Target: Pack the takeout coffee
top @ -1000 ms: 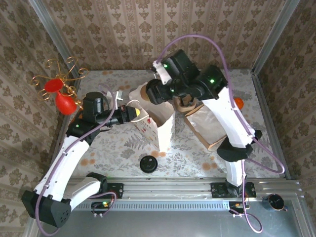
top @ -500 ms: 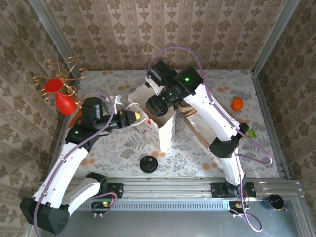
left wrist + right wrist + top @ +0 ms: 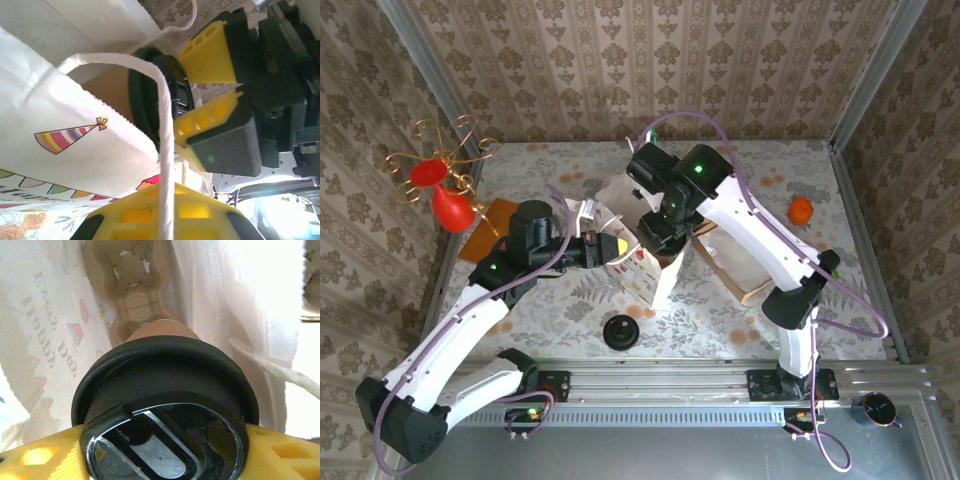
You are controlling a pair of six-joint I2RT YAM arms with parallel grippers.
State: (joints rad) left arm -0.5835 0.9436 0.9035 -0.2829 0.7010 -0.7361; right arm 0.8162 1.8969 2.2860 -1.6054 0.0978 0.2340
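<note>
Right pincer [image 3: 658, 232] is clamped across the black lid of the takeout coffee [image 3: 165, 390], one yellow finger on each side of the rim, jaws at lid width. The cup hangs lid-up at the mouth of the white paper bag [image 3: 642, 268]. Its long axis is about vertical and points straight down into the bag. In the left wrist view the beige cup body sits partly behind the bag rim, so I'd judge it as just entering. Directly under the cup, at the bag's bottom, lies a brown cardboard cup carrier [image 3: 131, 295], so the target is along the pincer's own axis with little sideways offset. Left pincer [image 3: 608, 245] is shut on the bag's white cord handle [image 3: 162, 125], holding the mouth open from the left side. The right arm is the one on the cup. Bag stands on the tabletop [image 3: 555, 300]. Print: party hat and bunting on the bag's outside. Lettering shows through reversed from inside and I can't read it. No brand legible on the lid.
</note>
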